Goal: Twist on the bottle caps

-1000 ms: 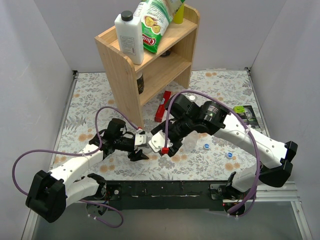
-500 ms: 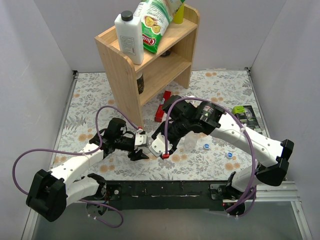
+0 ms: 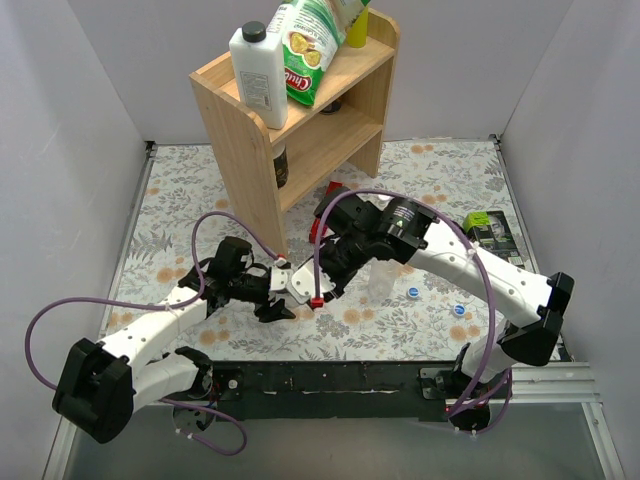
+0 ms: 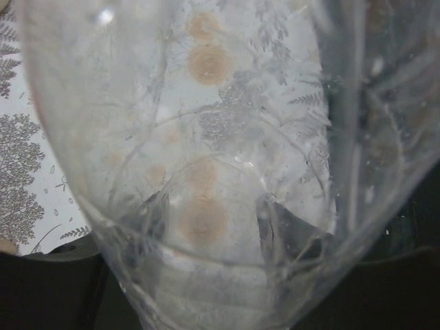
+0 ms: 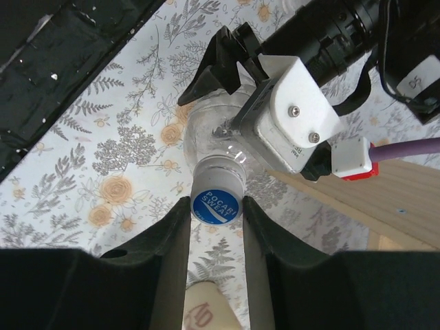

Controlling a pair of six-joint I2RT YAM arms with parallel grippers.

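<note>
A clear bottle (image 5: 210, 134) is held above the floral mat by my left gripper (image 4: 213, 220), which is shut on its body; the plastic fills the left wrist view. A blue bottle cap (image 5: 216, 205) printed POCARI SWEAT sits on this bottle's neck. My right gripper (image 5: 216, 220) is shut on that cap, one finger touching each side. From above, the left gripper (image 3: 270, 295) and right gripper (image 3: 305, 288) meet at the centre front. A second clear bottle (image 3: 380, 282) stands to the right, with two loose blue caps (image 3: 412, 293) (image 3: 458, 310) to its right.
A wooden shelf (image 3: 345, 125) stands at the back with a white jug (image 3: 258, 75) and a snack bag (image 3: 310, 40) on top. A red tool (image 3: 322, 222) lies by the shelf foot. A green packet (image 3: 480, 220) is at the right.
My right gripper has moved left to the held bottle's neck and closed its fingers onto the blue cap. The left arm has stayed put with the bottle.
</note>
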